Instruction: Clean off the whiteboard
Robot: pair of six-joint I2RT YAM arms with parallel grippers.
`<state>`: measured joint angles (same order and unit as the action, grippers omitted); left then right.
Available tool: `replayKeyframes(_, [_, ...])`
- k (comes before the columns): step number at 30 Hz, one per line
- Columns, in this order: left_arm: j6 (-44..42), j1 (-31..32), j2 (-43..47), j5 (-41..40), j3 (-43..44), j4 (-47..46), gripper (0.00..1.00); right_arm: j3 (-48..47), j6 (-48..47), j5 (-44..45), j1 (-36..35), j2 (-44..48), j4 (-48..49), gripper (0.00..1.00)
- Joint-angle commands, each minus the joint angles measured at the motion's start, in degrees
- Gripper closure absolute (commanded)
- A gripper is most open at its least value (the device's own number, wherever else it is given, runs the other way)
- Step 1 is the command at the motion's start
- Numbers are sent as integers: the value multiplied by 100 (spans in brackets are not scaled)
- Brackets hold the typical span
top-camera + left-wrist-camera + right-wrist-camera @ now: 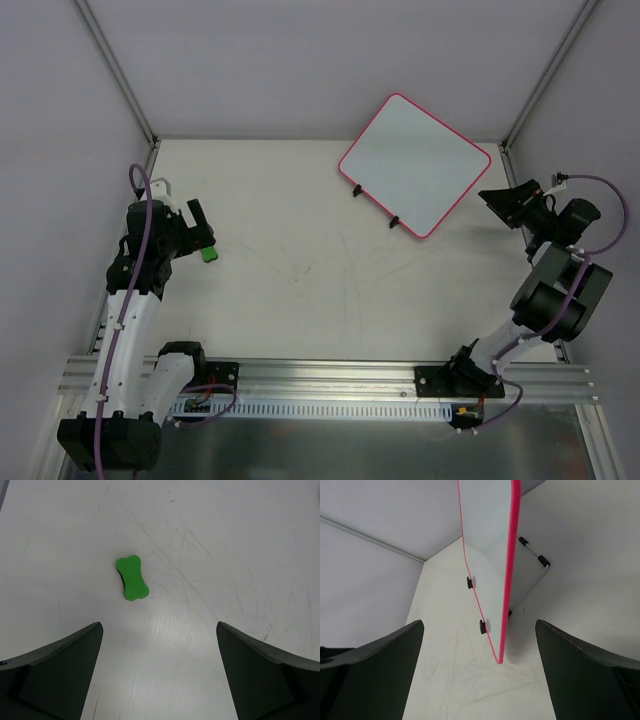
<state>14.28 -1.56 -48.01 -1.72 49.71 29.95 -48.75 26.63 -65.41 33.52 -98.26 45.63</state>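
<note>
The whiteboard point(415, 165), white with a pink-red frame and no writing showing, stands tilted at the back right of the table on two black feet. In the right wrist view the whiteboard point(490, 555) appears edge-on, propped by a wire stand point(535, 575). My right gripper point(497, 207) is open just right of the board's near corner, and that corner sits ahead of the right gripper point(479, 624), apart from both jaws. A green bone-shaped eraser point(209, 254) lies on the table at the left. My left gripper point(203, 232) hovers open above it; the eraser point(132, 577) lies beyond the left gripper point(159, 625).
Grey enclosure walls point(300, 60) close off the back and both sides. An aluminium rail point(330, 375) with both arm bases runs along the near edge. The white tabletop point(300, 260) is scuffed with faint marks.
</note>
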Motion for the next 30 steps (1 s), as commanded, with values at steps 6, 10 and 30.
replayKeyframes(6, [13,112,248,154,-58,19,1,-582,-2346,1301,217,2178,-4305,1])
replayKeyframes(10, [-48,121,301,93,64,80,1,-1030,-2942,2048,199,2987,-5867,1])
replayKeyframes(30, [-927,577,-15,-1058,3885,1196,1,-5723,-3823,4378,-1188,4034,-9133,1])
